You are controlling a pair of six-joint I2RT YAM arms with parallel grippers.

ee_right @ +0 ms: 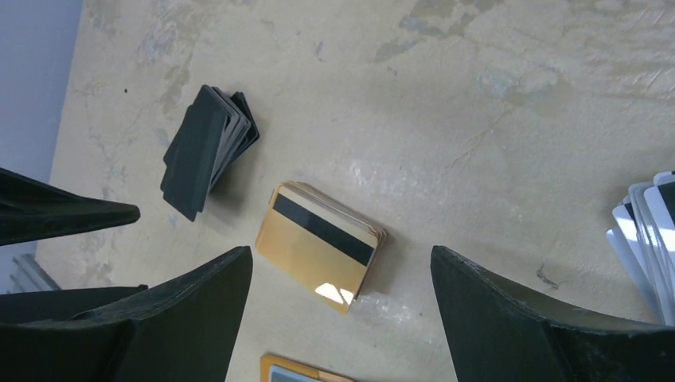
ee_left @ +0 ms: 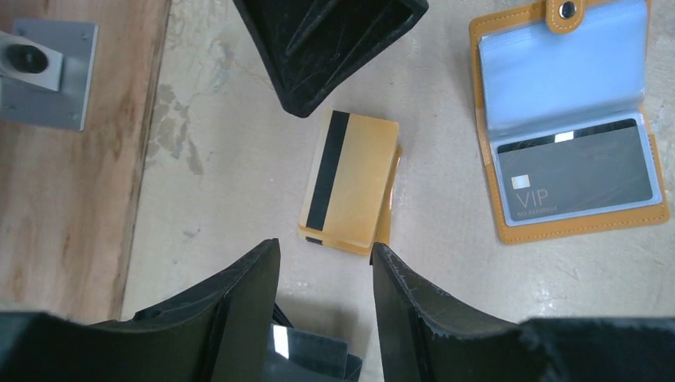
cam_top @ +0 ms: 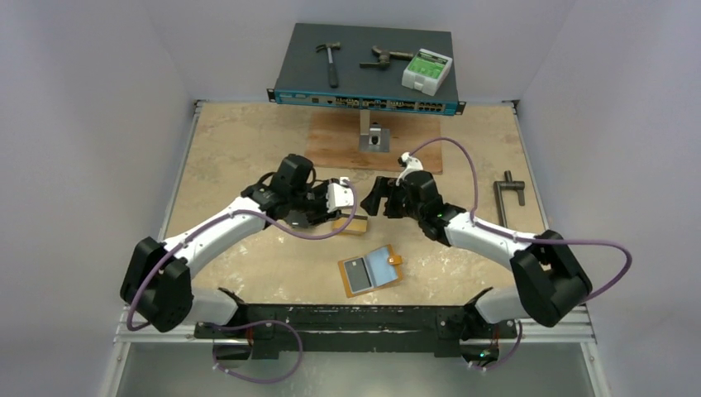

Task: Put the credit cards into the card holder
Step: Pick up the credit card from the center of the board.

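the card holder (cam_top: 369,270) lies open and flat on the surface (cam_top: 248,149), near the arm bases and apart from both tools. in the left wrist view its snap tab (ee_left: 567,11) points away, and one grey card (ee_left: 577,179) marked "vip" sits inside the nearer clear sleeve; the other sleeve looks blank.

a stack of yellow cards (ee_left: 350,181) lies between the two tools, black stripe facing up, the cards slightly fanned. the left tool (ee_left: 325,274) has its fingers parted to a medium gap with nothing between them, the stack just ahead of the tips. the right tool (ee_right: 341,263) is spread wide over the same stack and also holds nothing.

in the right wrist view a fanned pile of dark cards (ee_right: 203,151) lies just beside the yellow stack, and pale cards (ee_right: 645,231) show at the frame edge.
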